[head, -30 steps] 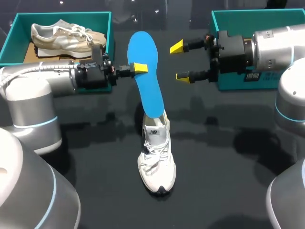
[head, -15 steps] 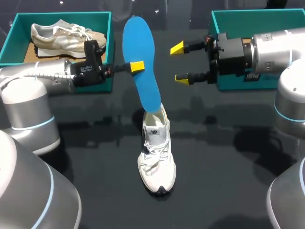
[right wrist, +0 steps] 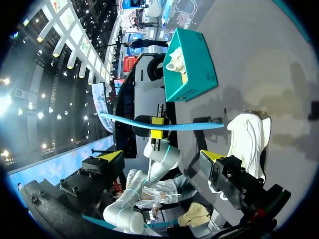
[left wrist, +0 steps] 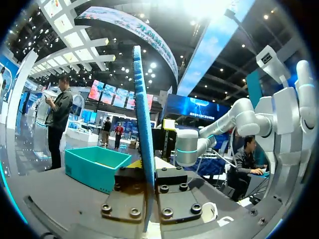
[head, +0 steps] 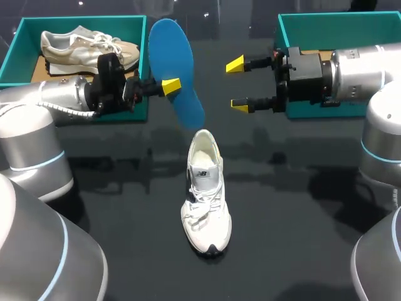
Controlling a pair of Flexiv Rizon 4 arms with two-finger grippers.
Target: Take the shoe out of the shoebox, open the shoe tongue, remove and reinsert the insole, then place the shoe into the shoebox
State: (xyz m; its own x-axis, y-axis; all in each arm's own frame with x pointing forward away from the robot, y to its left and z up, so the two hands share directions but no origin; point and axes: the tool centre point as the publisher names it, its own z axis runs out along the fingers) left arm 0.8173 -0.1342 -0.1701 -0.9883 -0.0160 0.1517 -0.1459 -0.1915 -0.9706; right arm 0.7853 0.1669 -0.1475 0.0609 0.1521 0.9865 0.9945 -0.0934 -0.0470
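The left jaws pinch the blue insole (head: 175, 72) at mid-length and hold it in the air, clear of the white shoe (head: 205, 199). In the head view, the insole's long axis slants from its far end beside the left shoebox (head: 12, 47) to a near end just beyond the shoe's heel. The shoe stands on its sole at mid-bench (head: 294, 200), toe toward the robot and heel away. The right jaws are spread wide with nothing between them, just right of the insole and before the right shoebox (head: 313, 22). The left wrist view shows the insole (left wrist: 142, 124) edge-on and upright between the fingers. The right wrist view shows the insole (right wrist: 164, 124) as a thin strip near the shoe (right wrist: 249, 137). A beige shoe (head: 88, 47) lies in the left shoebox. The white shoe's tongue bears a small logo tag.
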